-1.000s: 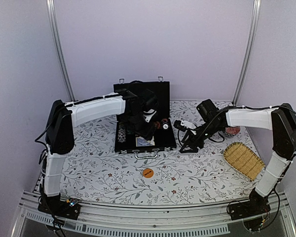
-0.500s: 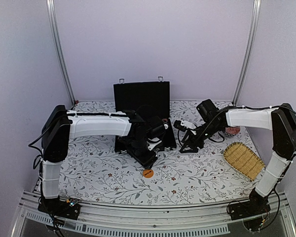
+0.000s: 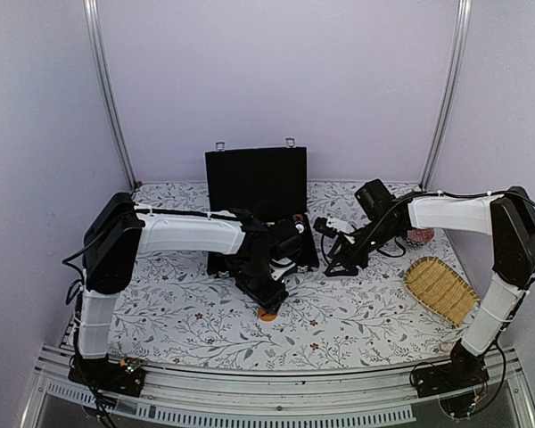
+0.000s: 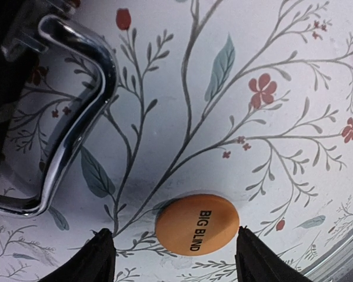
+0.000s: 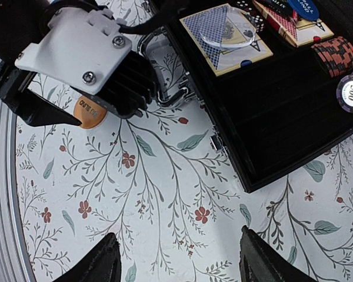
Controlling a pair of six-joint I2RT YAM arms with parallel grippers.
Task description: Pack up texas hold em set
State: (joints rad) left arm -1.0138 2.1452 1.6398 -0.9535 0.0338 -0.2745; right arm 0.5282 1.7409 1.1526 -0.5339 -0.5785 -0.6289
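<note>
Left gripper [image 4: 173, 232] is spread wide and holds nothing. Its two dark fingertips [image 4: 103, 258] stand on either side of the flat orange disc printed "BIG BLIND" [image 4: 197, 224], with bare cloth showing between each tip and the disc's edge and a larger gap on the left-hand side of the wrist view. Whether the tips touch the white floral-print table surface [image 3: 178, 312] cannot be told. The disc lies flat on that surface, outside the black rectangular briefcase-style case [image 3: 255, 178] and near its front edge, close to the curved silver metal carry handle [image 4: 76, 117]. The case sits open at mid-table with its lid upright at the back. In the right wrist view its tray holds a blue-backed deck of cards [image 5: 223, 35], a short row of red-and-black poker chips [image 5: 335, 53] and a single chip marked 500 [image 5: 350, 91]. Right gripper [image 5: 177, 234] is also wide apart and carries nothing, and hangs over bare cloth just off the case's front right corner. The woven yellow basket [image 3: 440, 288] lies at the right of the table, well apart from the case. The red patterned round dish [image 3: 420, 236] shows partly behind the right arm.
</note>
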